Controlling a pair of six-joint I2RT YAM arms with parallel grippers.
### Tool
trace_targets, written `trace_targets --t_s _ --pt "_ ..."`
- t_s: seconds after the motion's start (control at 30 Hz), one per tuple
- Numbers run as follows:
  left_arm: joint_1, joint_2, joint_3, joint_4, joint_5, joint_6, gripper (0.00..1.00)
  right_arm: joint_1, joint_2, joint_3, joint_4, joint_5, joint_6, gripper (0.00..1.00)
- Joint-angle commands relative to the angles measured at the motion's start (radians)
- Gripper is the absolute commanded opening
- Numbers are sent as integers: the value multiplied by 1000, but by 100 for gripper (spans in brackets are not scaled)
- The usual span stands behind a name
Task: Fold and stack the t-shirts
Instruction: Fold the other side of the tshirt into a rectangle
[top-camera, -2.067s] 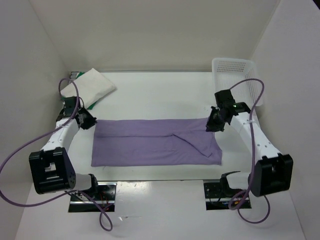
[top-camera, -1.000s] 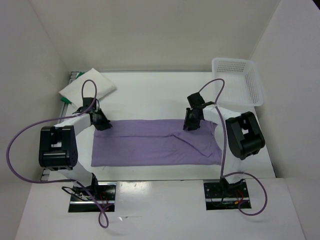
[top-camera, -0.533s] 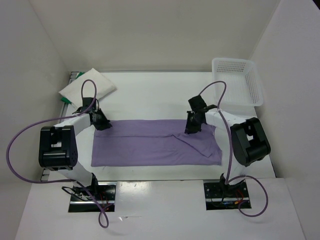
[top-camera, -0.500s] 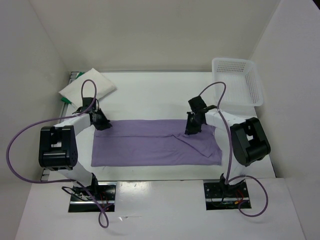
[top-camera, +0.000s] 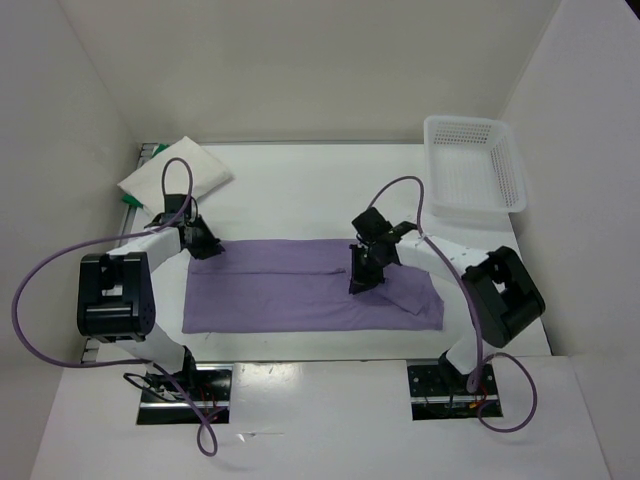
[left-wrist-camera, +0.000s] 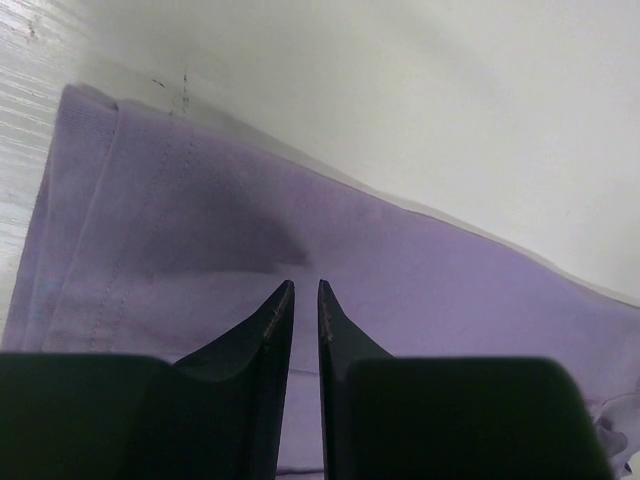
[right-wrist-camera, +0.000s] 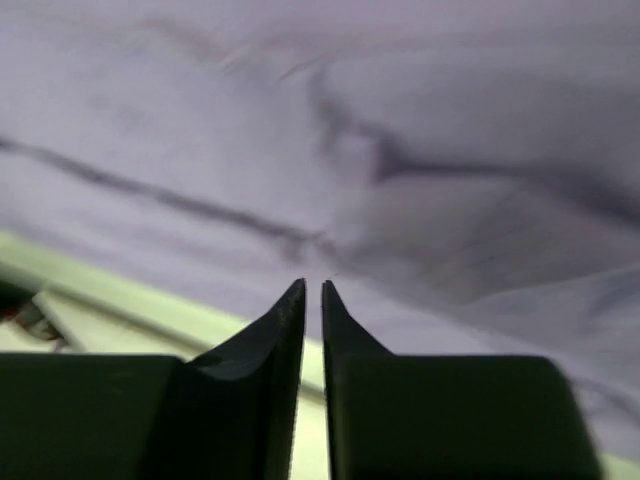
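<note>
Two t-shirts, white t-shirt (top-camera: 180, 168) over green t-shirt (top-camera: 128, 200), are stacked at the tabletop's (top-camera: 300, 190) far-left corner. The purple t-shirt (top-camera: 290, 295) is laid mid-tabletop, part-folded, pinched by the left end effector (top-camera: 210, 250) and right end effector (top-camera: 359, 285); its folding and stacking are judged outstanding.

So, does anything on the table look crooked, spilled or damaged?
Yes, one thing. The pale lavender cloth t-shirt lies mostly flat, but its right end is folded over slantwise and wrinkled, so that edge is not square. Nothing looks spilled or damaged.
</note>
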Motion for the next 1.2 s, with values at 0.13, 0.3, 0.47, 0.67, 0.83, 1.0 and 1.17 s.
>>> trace_targets --t_s 0.13,0.3,0.47,0.67,0.83,1.0,1.17 --pt "5 -57 36 19 28 -8 22 62 -122 18 -26 -71 102 23" --pt "5 -66 14 42 48 -26 22 36 -98 118 -120 193 9 30" --pt "5 -84 -4 52 48 -26 22 24 -52 145 -134 282 -45 40" --pt "5 -75 -4 52 48 -26 22 24 0 126 -134 255 -94 40" --pt "5 -66 -4 62 48 -26 22 24 41 117 -115 253 -106 40" --pt "5 -66 -4 62 48 -26 22 24 68 117 -115 276 -116 40" --pt "5 -66 -4 62 48 -26 22 24 66 108 -125 287 -125 40"
